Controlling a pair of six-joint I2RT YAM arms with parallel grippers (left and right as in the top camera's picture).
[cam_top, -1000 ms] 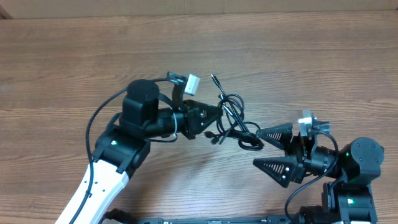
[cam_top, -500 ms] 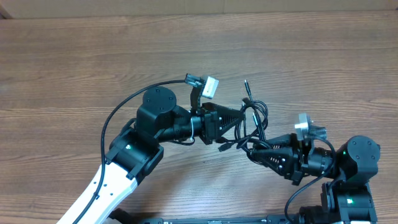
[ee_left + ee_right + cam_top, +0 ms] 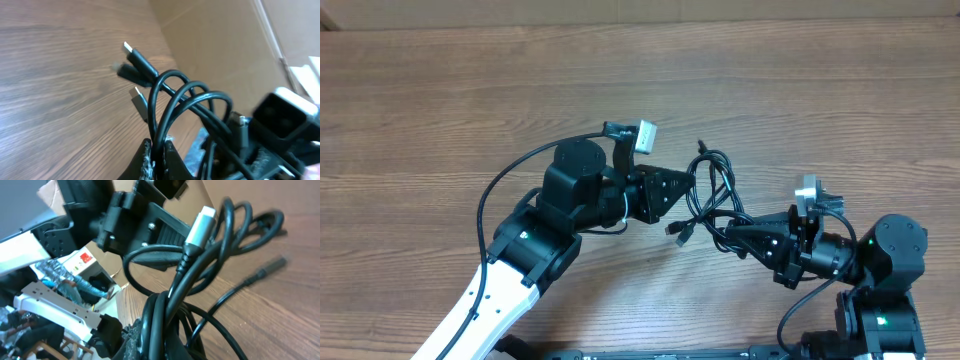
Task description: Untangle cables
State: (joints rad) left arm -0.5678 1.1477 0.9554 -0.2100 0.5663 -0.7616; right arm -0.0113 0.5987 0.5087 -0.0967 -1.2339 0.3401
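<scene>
The cables (image 3: 718, 157) are a bunch of thin black cords hanging well above the wooden table, stretched between my two grippers. The left gripper (image 3: 692, 187) comes in from the left and is shut on one strand. In the left wrist view that strand (image 3: 172, 95) runs up from between the pinched fingertips of the left gripper (image 3: 156, 150), with several plug tips (image 3: 134, 54) sticking out beyond. The right gripper (image 3: 728, 232) is shut on the lower loops. The right wrist view shows the right gripper (image 3: 154, 335) clamping several strands (image 3: 210, 255) and a silver plug (image 3: 200, 224).
The wooden table (image 3: 820, 90) stretches wide behind and to both sides. Two loose plug ends stick out at the lower left of the bundle between the arms. A cardboard wall (image 3: 225, 45) stands at the table's far edge. The two grippers are only a short gap apart.
The right gripper went from wide open to shut on the lower loops. The left gripper carried the bundle rightward toward it, then eased slightly back left.
</scene>
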